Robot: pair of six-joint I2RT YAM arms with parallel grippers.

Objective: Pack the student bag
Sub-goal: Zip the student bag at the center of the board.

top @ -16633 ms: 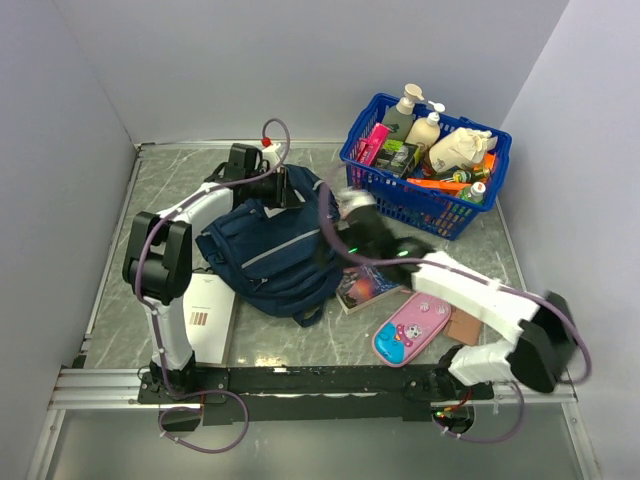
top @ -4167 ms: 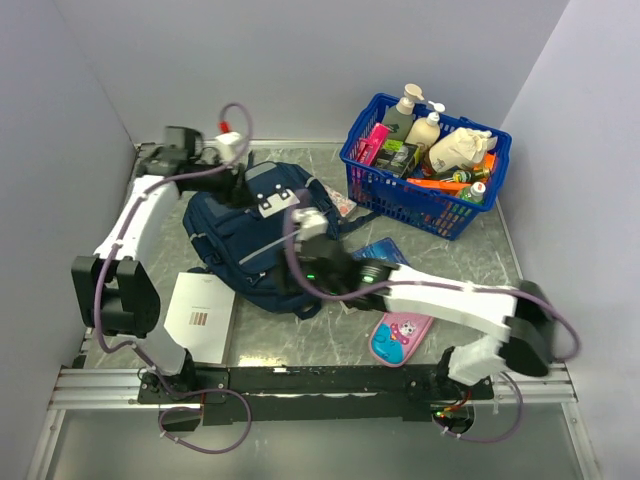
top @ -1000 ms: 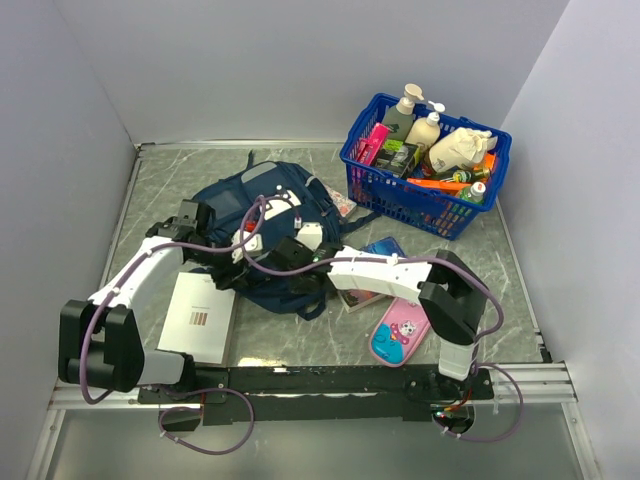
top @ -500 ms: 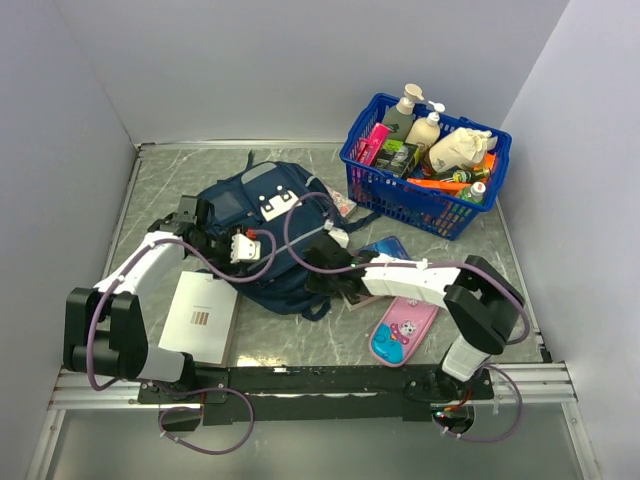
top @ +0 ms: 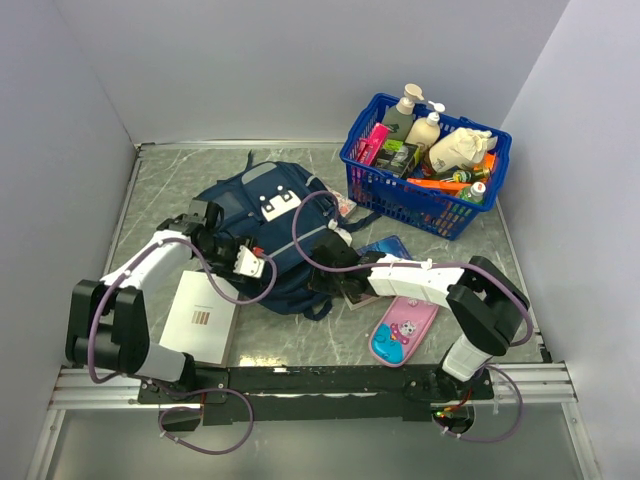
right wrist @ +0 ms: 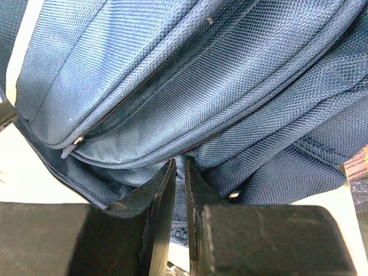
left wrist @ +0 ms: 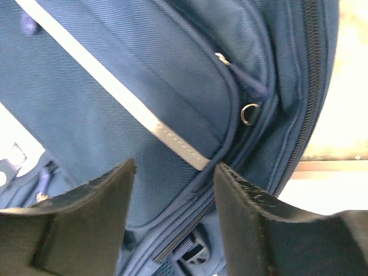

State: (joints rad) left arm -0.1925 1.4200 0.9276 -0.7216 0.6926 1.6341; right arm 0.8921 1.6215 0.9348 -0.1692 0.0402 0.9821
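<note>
The student bag (top: 262, 225), navy with grey trim and a white patch, lies left of the table's middle. My left gripper (top: 232, 256) hovers over its near left side. In the left wrist view it (left wrist: 172, 172) stands open above the bag (left wrist: 115, 86), with the grey trim stripe (left wrist: 172, 141) and a ring zip pull (left wrist: 250, 113) below it and nothing between the fingers. My right gripper (top: 318, 272) is at the bag's near right edge. In the right wrist view it (right wrist: 179, 167) is shut on a fold of the bag's fabric (right wrist: 201, 75).
A blue plastic basket (top: 400, 195) full of bottles and packets stands at the back right. A white notebook (top: 200, 315) lies by the bag's near left corner. A dark book (top: 362, 290) and a pink pencil case (top: 405, 330) lie under and near the right arm.
The right gripper has come down at the bag's near edge and closed on fabric. The left gripper has shifted slightly right over the bag and stays open.
</note>
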